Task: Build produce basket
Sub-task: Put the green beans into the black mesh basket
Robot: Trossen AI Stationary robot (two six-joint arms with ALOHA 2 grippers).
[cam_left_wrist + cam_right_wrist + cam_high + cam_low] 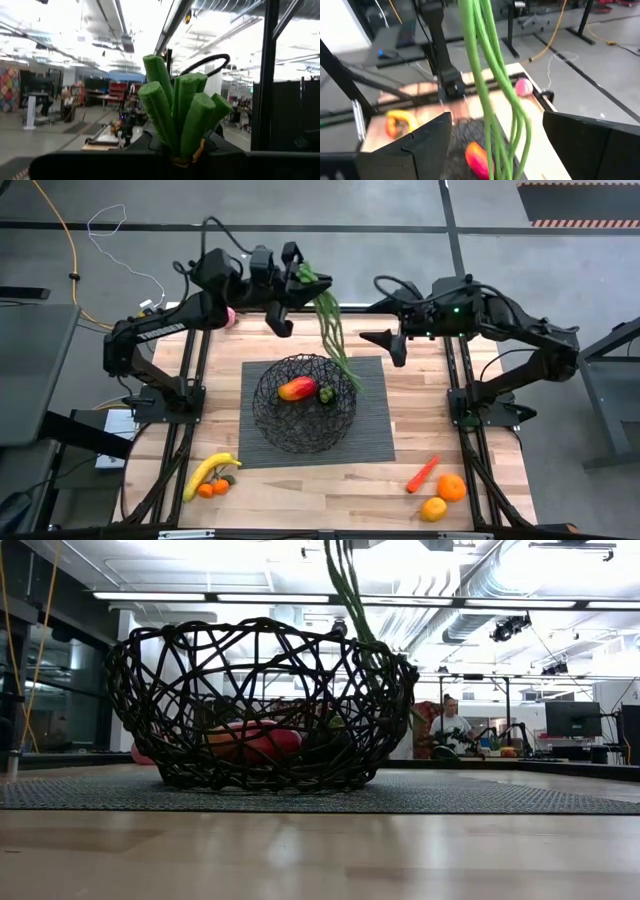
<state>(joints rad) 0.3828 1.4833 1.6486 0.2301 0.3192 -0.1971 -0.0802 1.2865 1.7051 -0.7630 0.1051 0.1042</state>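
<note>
A bunch of long green beans (332,330) is gripped at its top by the left pincer (297,275), hanging lengthwise toward the far rim of the basket (303,403) below it; the right pincer (390,343), released, is held beside.

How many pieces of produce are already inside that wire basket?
2: a red-orange mango near the middle of the basket, and a dark green piece right beside it. Smaller ones may be hidden.
</note>
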